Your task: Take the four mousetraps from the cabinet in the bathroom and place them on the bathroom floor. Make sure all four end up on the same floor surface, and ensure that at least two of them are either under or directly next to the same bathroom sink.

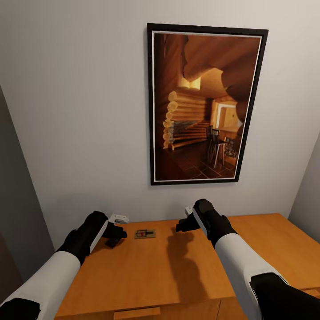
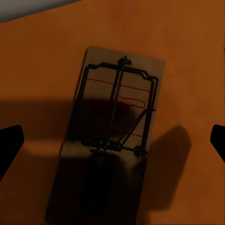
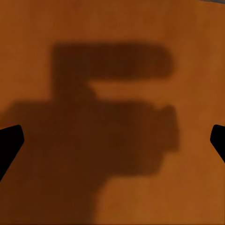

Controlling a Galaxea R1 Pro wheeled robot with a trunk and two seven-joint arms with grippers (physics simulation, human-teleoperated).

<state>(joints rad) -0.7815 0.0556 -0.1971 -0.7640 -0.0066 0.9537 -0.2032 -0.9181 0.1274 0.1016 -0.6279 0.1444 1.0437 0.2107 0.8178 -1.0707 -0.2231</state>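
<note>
One mousetrap (image 1: 145,233), a small brown board with wire parts and a red mark, lies flat near the back edge of the orange-brown cabinet (image 1: 146,275) top. My left gripper (image 1: 114,238) hovers just left of it, open. In the left wrist view a mousetrap (image 2: 112,136) lies between the wide-spread fingertips (image 2: 9,145), partly in shadow and untouched. My right gripper (image 1: 182,224) hangs open to the right of the trap, over bare cabinet wood (image 3: 112,47) with its own shadow (image 3: 108,136) below. The other mousetraps, the bathroom floor and the sink are out of view.
A white wall rises right behind the cabinet and carries a large black-framed picture (image 1: 205,104) of a log interior. Grey wall surfaces close in at the left (image 1: 18,200) and right (image 1: 309,191). A drawer handle (image 1: 135,313) shows at the cabinet's front edge.
</note>
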